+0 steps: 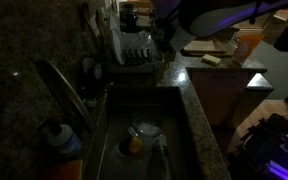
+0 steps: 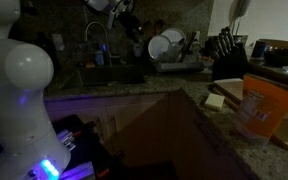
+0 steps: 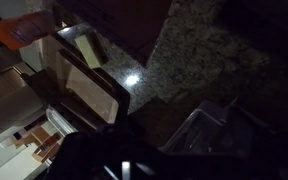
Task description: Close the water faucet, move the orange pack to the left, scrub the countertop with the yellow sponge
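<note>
No text, brand, number or sign can be read in any of the views; they are all dark and blurred. In an exterior view the front of the orange pack (image 2: pixel 265 108) is too unsharp for any letters to be read.

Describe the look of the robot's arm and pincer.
The robot arm has glossy white, rounded, bulbous shells, with a blue-violet glow low on its base; its upper links are white too, tinted violet. The pincer is dark, near black. Cables and markings are lost in the dim light.
</note>
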{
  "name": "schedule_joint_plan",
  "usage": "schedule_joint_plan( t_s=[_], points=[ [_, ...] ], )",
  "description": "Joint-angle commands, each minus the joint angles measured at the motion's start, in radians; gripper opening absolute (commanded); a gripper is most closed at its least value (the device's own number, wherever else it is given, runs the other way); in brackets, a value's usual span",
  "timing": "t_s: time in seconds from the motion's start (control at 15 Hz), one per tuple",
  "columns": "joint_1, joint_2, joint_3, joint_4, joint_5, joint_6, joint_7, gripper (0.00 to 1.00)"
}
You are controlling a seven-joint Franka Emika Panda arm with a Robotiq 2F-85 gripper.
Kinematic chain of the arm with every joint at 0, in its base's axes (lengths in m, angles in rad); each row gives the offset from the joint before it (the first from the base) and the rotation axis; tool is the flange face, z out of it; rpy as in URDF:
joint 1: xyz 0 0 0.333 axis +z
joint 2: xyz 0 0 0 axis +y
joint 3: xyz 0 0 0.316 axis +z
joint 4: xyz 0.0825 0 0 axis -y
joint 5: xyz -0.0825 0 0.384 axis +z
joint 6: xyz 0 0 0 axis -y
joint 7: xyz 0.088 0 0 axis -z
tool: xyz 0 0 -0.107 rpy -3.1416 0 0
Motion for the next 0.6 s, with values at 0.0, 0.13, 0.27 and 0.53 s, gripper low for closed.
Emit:
schedule_joint_plan(
  t_s=[0.0, 0.13, 0.27, 0.53],
  points=[
    [-0.075, 0.016, 0.076, 0.03, 0.011, -0.062, 0.018, 1.0],
    [-0.147, -0.067, 0.066, -0.04, 0.02, -0.052, 0.103, 1.0],
    [-0.207, -0.138, 0.064, -0.094, 0.028, -0.045, 0.161, 1.0],
    [-0.351, -0.278, 0.046, -0.182, 0.054, -0.037, 0.239, 1.0]
  ],
)
